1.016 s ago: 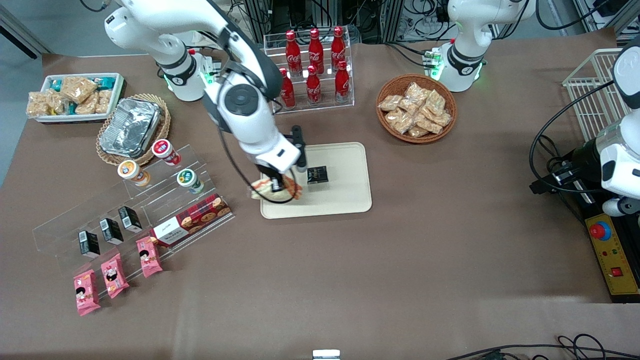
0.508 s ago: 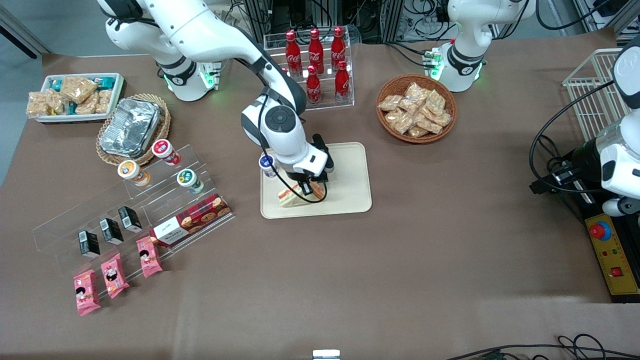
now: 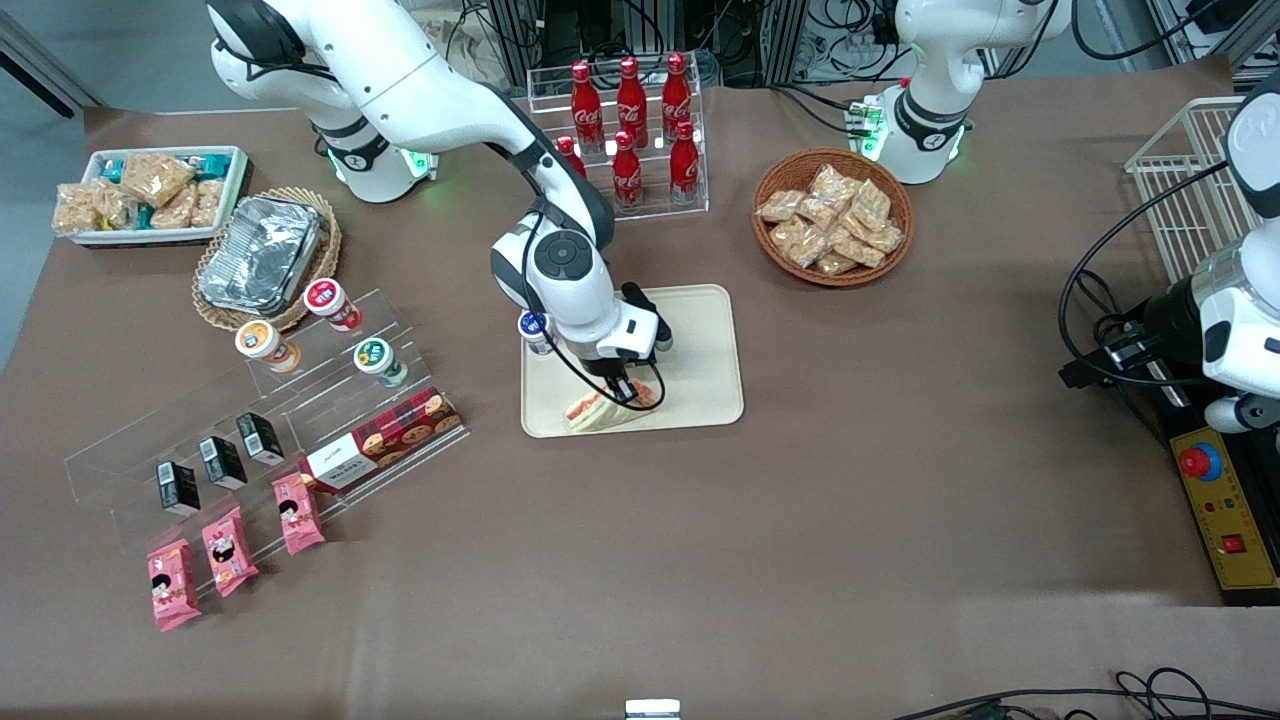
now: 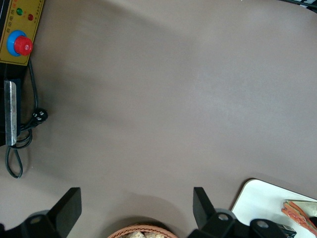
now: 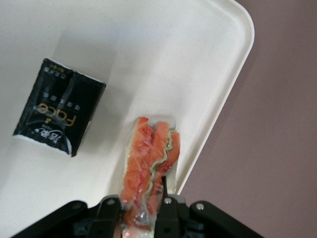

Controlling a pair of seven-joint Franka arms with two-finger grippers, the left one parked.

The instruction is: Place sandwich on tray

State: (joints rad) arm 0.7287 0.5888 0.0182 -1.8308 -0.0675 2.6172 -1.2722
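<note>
Nearly done, I'd say: my gripper (image 3: 625,388) has the sandwich (image 3: 610,408) pinched between closed fingers, down at the tray (image 3: 700,390) edge nearest the front camera. Only letting go and lifting away looks left.

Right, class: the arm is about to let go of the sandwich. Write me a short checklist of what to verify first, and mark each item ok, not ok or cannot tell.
1. Claw is over the tray: ok.
2. Claw is closed on the sandwich: ok, the fingers pinch one end of it in the wrist view.
3. Sandwich is inside the tray rim: ok, though it lies close to the edge nearest the front camera.
4. Sandwich rests flat on the tray rather than hanging above it: cannot tell.
5. Sandwich is apart from the black packet on the tray: ok, bare tray shows between them.
6. Small cup at the tray's edge is clear of the arm: cannot tell.
</note>
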